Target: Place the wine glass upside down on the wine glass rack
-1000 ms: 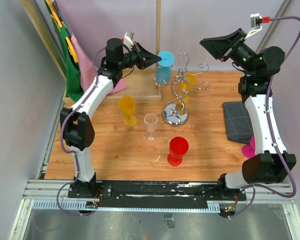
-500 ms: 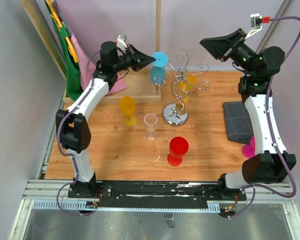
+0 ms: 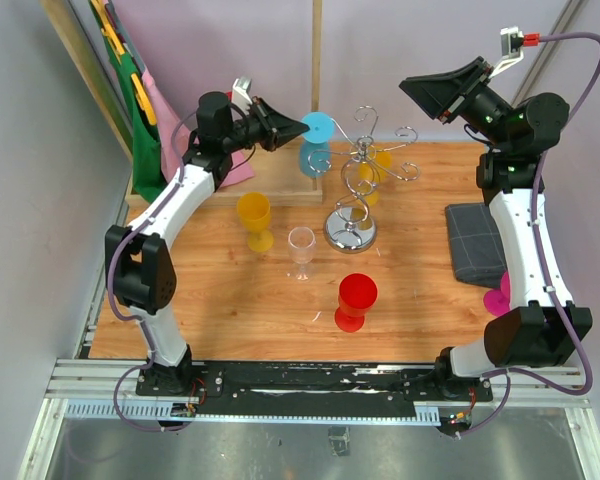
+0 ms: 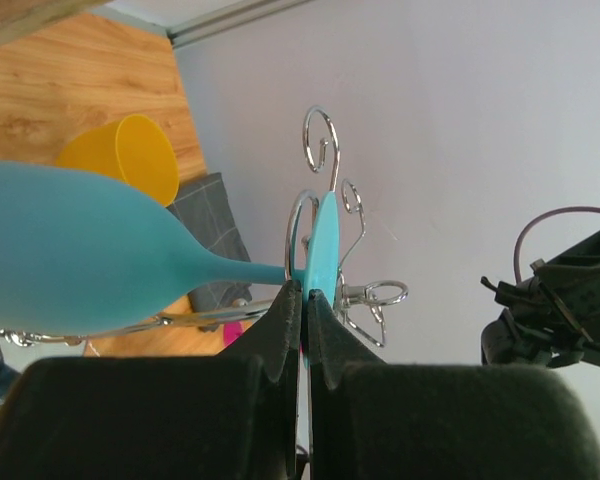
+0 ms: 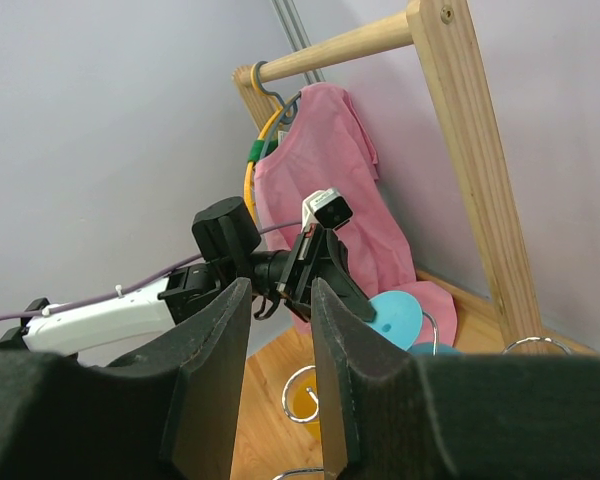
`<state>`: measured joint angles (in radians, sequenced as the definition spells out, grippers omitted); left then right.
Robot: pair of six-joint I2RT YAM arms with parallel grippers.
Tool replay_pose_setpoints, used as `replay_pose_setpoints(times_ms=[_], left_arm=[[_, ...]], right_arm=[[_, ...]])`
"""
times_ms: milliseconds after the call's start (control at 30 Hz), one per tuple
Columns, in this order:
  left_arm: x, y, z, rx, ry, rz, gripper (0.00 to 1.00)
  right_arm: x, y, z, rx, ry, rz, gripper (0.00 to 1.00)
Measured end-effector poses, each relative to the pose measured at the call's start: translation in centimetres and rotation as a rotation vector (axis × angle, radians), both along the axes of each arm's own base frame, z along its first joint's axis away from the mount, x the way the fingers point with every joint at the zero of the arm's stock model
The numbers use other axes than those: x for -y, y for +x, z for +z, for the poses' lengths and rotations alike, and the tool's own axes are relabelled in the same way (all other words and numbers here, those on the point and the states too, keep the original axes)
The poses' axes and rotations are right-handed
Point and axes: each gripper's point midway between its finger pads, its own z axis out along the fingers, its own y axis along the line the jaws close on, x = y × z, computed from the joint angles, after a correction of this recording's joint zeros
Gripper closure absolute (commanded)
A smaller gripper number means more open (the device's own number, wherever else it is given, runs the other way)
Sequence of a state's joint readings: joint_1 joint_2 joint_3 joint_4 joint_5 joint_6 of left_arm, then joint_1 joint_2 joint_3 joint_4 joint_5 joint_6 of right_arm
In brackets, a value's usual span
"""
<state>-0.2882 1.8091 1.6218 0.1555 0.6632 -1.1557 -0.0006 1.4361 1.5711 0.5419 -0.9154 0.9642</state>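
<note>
Left hand (image 3: 306, 125) holds the teal wine glass (image 3: 314, 152) upside down, just left of the wine glass rack (image 3: 364, 168)

In the left wrist view the fingers (image 4: 280, 325) are pinched narrow on the edge of the glass's round foot, with the chrome scrolls right behind it; whether foot and wire touch cannot be told. The glass hangs in the air over the back of the desk (image 3: 230, 290), bowl downward. The right hand (image 5: 280, 290) is raised at the far right, slightly parted and gripping nothing. A yellow glass (image 3: 253, 215), a clear glass (image 3: 301, 246) and a red glass (image 3: 356, 298) stand on the desk.
</note>
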Motion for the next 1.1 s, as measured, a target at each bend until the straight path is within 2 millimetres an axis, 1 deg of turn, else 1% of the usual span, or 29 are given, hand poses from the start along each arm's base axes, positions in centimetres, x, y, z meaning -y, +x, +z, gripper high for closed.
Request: replay_pose_setpoints(times_ms=[200, 333, 400, 467, 533, 600, 800, 867, 967, 1033, 1100], left_arm=[[0.2, -0.4, -0.6, -0.009, 0.007, -0.016, 0.99], [0.1, -0.7, -0.7, -0.007, 0.009, -0.019, 0.89], [0.1, -0.8, -0.6, -0.004, 0.010, -0.021, 0.82], [0.1, -1.0, -0.7, 0.000, 0.013, -0.026, 0.77], [0.2, -1.1, -0.8, 0.001, 0.015, -0.032, 0.70], [0.2, -1.1, -0.9, 0.001, 0.018, -0.034, 0.66], [0.2, -1.2, -1.0, 0.004, 0.022, -0.040, 0.49], [0.2, -1.2, -1.0, 0.006, 0.024, -0.042, 0.48], [0.0, -1.1, -1.2, 0.007, 0.030, -0.038, 0.46], [-0.3, -1.0, -1.4, 0.006, 0.040, -0.032, 0.46], [-1.1, -0.7, -1.7, -0.002, 0.054, -0.016, 0.47]], right_arm=[[0.1, 0.4, -0.6, -0.013, -0.008, -0.013, 0.66], [0.4, 1.3, -1.7, -0.050, -0.024, -0.046, 0.65], [0.5, 1.8, -2.3, -0.068, -0.034, -0.065, 0.65], [0.7, 2.2, -2.9, -0.088, -0.044, -0.085, 0.65], [0.9, 2.5, -3.4, -0.105, -0.052, -0.101, 0.65], [1.0, 2.8, -3.7, -0.115, -0.057, -0.112, 0.65], [1.4, 3.3, -4.4, -0.148, -0.062, -0.142, 0.65], [2.0, 3.7, -4.8, -0.168, -0.063, -0.163, 0.65], [4.0, 4.7, -5.4, -0.209, -0.055, -0.232, 0.65], [5.3, 5.4, -5.8, -0.235, -0.051, -0.277, 0.65], [6.4, 6.1, -6.3, -0.262, -0.054, -0.324, 0.63]])
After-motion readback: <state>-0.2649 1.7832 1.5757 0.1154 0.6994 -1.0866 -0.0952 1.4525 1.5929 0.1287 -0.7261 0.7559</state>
